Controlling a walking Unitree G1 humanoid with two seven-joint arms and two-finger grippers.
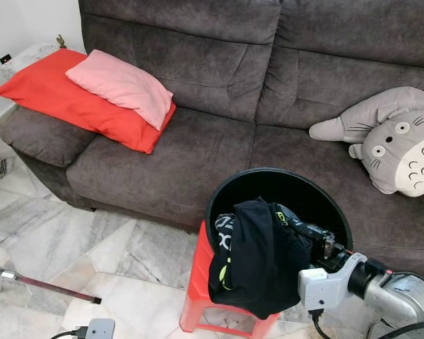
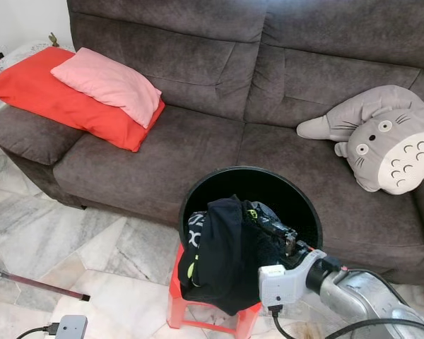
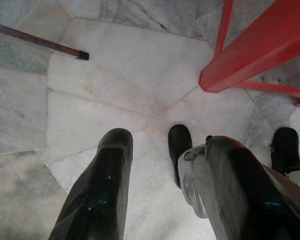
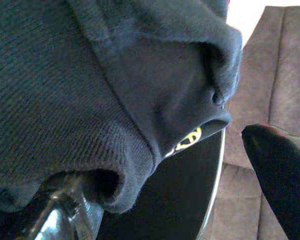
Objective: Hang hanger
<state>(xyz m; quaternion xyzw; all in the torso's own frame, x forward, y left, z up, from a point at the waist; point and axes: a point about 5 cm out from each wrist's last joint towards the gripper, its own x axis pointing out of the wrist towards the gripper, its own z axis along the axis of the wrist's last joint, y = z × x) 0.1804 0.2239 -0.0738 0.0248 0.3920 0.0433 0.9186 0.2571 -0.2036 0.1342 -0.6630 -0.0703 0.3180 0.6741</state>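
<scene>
1. The right hand [image 1: 318, 236] is reached into the round black plastic bin [image 1: 279, 185], at the edge of the black garment with yellow-green printing [image 1: 258, 258] that is heaped there. In the right wrist view one black finger [image 4: 282, 165] is seen clear of the cloth while the other is buried under a fold of dark ribbed fabric [image 4: 90, 100]; the fingers are spread, with cloth lying between them, so the grip is judged to be about to be taken rather than already made.

2. The garment is draped over the bin's near rim and hangs down its front, which leaves a loose edge that can be reached from the robot's side.

3. No hanger can be made out in any view; it may be hidden under or inside the garment, but this cannot be told. The task's thing is therefore placed, as a judgement only, within the bin's contents.

4. The bin is raised on a red plastic stool [image 1: 198, 296], so its contents are brought within reach of the arm without deep bending.

5. The left hand [image 3: 160, 190] is held low over the pale marble floor [image 3: 130, 85] with its fingers apart and nothing between them; it is kept idle. A red stool leg [image 3: 250, 55] and a thin dark rod [image 3: 35, 41] are seen on the floor nearby.

6. Behind the bin a dark grey fabric sofa [image 1: 198, 141] is seen, carrying a red pillow [image 1: 78, 106], a pink pillow [image 1: 120, 85] on top of it, and a grey plush toy [image 1: 396, 141].
</scene>
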